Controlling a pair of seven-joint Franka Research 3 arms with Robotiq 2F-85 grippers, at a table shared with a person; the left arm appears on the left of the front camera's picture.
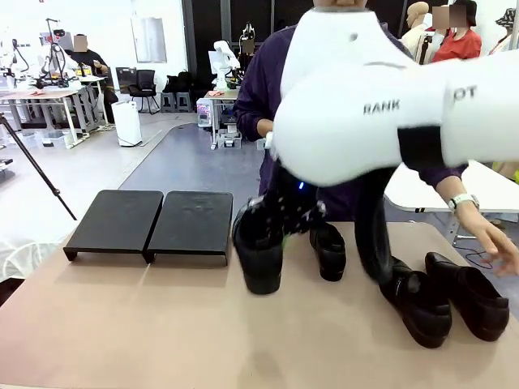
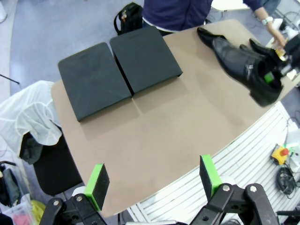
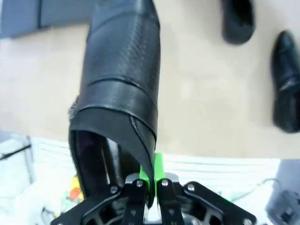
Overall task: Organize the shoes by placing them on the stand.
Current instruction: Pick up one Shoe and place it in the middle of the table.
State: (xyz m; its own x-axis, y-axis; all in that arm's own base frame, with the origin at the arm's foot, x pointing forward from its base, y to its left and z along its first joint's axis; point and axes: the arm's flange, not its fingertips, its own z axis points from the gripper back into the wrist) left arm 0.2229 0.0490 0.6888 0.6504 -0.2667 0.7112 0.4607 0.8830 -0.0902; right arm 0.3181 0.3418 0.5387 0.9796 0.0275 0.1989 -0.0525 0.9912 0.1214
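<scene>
My right gripper [image 3: 151,182] is shut on the side rim of a glossy black shoe [image 3: 123,79], whose toe points away from the wrist toward the stand [image 3: 42,14]. In the front view that shoe [image 1: 259,255] hangs at the table's middle under the right gripper [image 1: 282,231], just right of the low black two-section stand [image 1: 146,220], which holds nothing. Three more shoes lie on the table: one [image 1: 328,251] behind the held shoe and two [image 1: 418,306] [image 1: 470,296] at the right. My left gripper [image 2: 153,180] is open high above the near table edge.
A person in a purple top stands at the far side, one hand [image 1: 501,253] at the table's right edge by the shoes. The white right arm [image 1: 381,105] blocks much of the front view. Bare tabletop [image 2: 164,126] lies in front of the stand.
</scene>
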